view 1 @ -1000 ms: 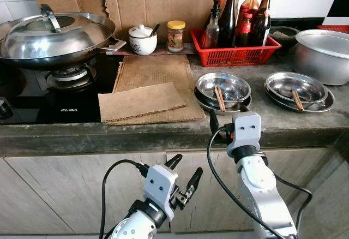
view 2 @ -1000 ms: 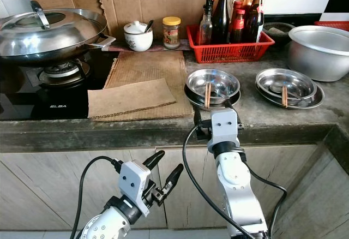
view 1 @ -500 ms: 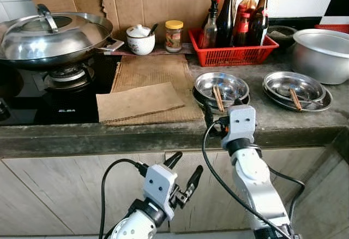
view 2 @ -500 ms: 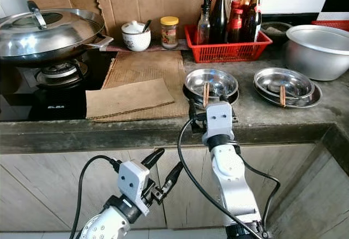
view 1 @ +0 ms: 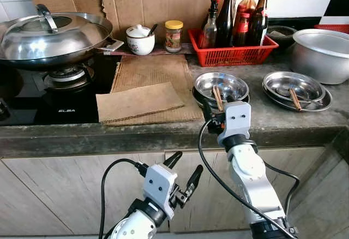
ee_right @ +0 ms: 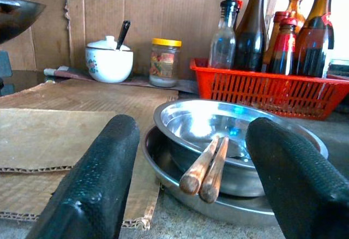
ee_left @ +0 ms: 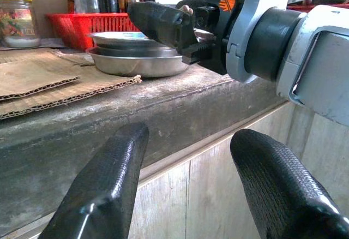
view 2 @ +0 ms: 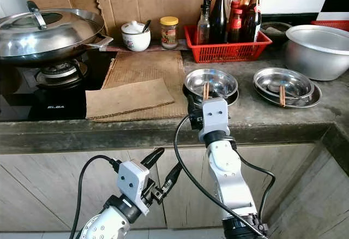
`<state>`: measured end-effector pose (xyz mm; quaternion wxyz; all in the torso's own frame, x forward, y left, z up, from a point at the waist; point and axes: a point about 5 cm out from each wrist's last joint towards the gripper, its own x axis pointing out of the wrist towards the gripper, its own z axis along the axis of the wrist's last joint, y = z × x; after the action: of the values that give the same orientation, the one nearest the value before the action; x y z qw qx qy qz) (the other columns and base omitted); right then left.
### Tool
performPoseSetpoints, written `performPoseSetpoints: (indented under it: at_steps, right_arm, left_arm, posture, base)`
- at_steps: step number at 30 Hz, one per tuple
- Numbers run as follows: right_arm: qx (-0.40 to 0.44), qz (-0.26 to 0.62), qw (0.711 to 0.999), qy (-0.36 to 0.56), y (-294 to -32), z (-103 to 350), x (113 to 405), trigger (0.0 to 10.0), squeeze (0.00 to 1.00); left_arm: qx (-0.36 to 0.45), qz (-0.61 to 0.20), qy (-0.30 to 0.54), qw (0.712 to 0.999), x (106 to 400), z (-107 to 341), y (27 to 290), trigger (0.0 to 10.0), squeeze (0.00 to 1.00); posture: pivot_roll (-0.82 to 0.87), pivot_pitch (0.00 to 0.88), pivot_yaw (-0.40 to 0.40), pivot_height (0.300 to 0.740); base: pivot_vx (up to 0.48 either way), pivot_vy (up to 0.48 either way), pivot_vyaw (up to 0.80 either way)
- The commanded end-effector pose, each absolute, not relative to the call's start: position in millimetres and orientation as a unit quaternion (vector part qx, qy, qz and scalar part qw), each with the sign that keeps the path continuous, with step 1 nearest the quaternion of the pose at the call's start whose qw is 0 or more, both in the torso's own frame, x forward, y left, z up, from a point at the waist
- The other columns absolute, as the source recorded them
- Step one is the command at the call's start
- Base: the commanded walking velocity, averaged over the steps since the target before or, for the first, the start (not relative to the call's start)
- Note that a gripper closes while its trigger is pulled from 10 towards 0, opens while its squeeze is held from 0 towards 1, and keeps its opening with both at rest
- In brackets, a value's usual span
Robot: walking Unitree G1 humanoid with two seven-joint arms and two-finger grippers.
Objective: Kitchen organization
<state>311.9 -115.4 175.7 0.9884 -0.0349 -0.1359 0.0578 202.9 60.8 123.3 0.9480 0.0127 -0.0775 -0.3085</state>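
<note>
Right wrist view frames the chopsticks (ee_right: 206, 169) centrally between the right gripper (ee_right: 196, 190)'s open jaws, likely lined up for grasping. Left gripper (view 1: 182, 174) waits lower centre below the table (view 1: 163, 132), jaws open, empty.

fingers (ee_right: 92, 190) apart | chopsticks (ee_right: 207, 165) between | steel bowl (ee_right: 240, 132)

wok (view 1: 32, 42) cut off at left edge, jar (view 1: 175, 36) label unreadable
</note>
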Motion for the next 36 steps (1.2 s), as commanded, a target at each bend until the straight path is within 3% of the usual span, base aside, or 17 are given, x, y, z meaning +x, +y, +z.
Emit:
performPoseSetpoints:
  at_steps: [1, 5, 6, 7, 8, 10, 11, 13, 14, 22, 23, 24, 36]
  right_arm:
    - [-0.031, 0.068, 0.987, -0.143, -111.7, 178.5, 313.3, 10.0, 0.0]
    - [-0.03, 0.068, 0.987, -0.142, -111.6, 178.1, 313.8, 10.0, 0.0]
    - [-0.03, 0.068, 0.987, -0.143, -111.5, 178.4, 314.2, 6.9, 0.0]
    - [-0.029, 0.069, 0.987, -0.144, -111.3, 178.5, 314.6, 0.5, 0.0]
    - [-0.028, 0.069, 0.987, -0.144, -111.1, 178.6, 314.9, 0.0, 0.0]
    - [-0.028, 0.069, 0.987, -0.144, -110.8, 179.1, 315.3, 0.0, 0.0]
    - [-0.03, 0.071, 0.986, -0.145, -110.1, 179.5, 315.5, 6.0, 0.0]
    - [-0.032, 0.072, 0.986, -0.145, -109.7, 179.7, 315.6, 6.0, 0.0]
    - [-0.031, 0.073, 0.986, -0.145, -109.3, 179.7, 315.8, 10.0, 0.0]
    - [-0.03, 0.075, 0.987, -0.142, -107.6, 179.7, 318.8, 10.0, 0.0]
    - [-0.03, 0.076, 0.987, -0.141, -107.5, 179.5, 319.1, 9.4, 0.0]
    - [-0.03, 0.076, 0.987, -0.141, -107.3, 179.4, 319.6, 0.0, 0.0]
    - [-0.032, 0.069, 0.986, -0.147, -109.4, 183.1, 324.5, 0.0, 0.0]
  left_arm:
    - [0.018, -0.309, -0.082, 0.947, 203.6, 124.8, 59.7, 10.0, 0.0]
    - [0.018, -0.309, -0.081, 0.948, 203.4, 124.4, 59.7, 10.0, 0.0]
    - [0.018, -0.308, -0.081, 0.948, 203.4, 124.3, 59.6, 10.0, 0.0]
    - [0.018, -0.308, -0.081, 0.948, 203.3, 124.1, 59.6, 10.0, 0.0]
    - [0.018, -0.308, -0.08, 0.948, 203.2, 123.9, 59.6, 10.0, 0.0]
    - [0.018, -0.308, -0.08, 0.948, 203.2, 123.9, 59.2, 10.0, 0.0]
    - [0.018, -0.308, -0.08, 0.948, 203.3, 123.9, 59.2, 10.0, 0.0]
    - [0.018, -0.308, -0.079, 0.948, 203.3, 123.9, 59.2, 10.0, 0.0]
    - [0.018, -0.309, -0.079, 0.948, 203.3, 123.9, 59.2, 10.0, 0.0]
    - [0.019, -0.309, -0.079, 0.948, 203.1, 123.7, 58.6, 10.0, 0.0]
    - [0.019, -0.309, -0.079, 0.948, 203.1, 123.9, 58.4, 10.0, 0.0]
    - [0.019, -0.309, -0.08, 0.947, 203.1, 124.1, 58.4, 10.0, 0.0]
    - [0.019, -0.308, -0.082, 0.948, 203.9, 124.7, 57.8, 10.0, 0.0]
  posture:
    - [0.14, 0.035, -0.013, 0.74]
    - [0.14, 0.035, -0.013, 0.74]
    - [0.14, 0.035, -0.015, 0.74]
    - [0.14, 0.036, -0.013, 0.74]
    - [0.14, 0.036, -0.013, 0.74]
    - [0.14, 0.036, -0.016, 0.74]
    - [0.14, 0.037, -0.015, 0.74]
    - [0.14, 0.036, -0.014, 0.74]
    - [0.14, 0.036, -0.014, 0.74]
    - [0.14, 0.035, -0.017, 0.74]
    - [0.14, 0.037, -0.018, 0.74]
    - [0.14, 0.037, -0.018, 0.74]
    - [0.15, 0.034, -0.02, 0.74]
  base:
    - [0.0, 0.0, 0.0]
    - [0.0, 0.0, 0.0]
    - [0.0, 0.0, 0.0]
    - [0.0, 0.0, 0.0]
    - [0.0, 0.0, 0.0]
    - [0.0, 0.0, 0.0]
    - [0.0, 0.0, 0.0]
    - [0.0, 0.0, 0.0]
    - [0.0, 0.0, 0.0]
    - [0.0, 0.0, 0.0]
    - [0.0, 0.0, 0.0]
    - [0.0, 0.0, 0.0]
    - [0.0, 0.0, 0.0]
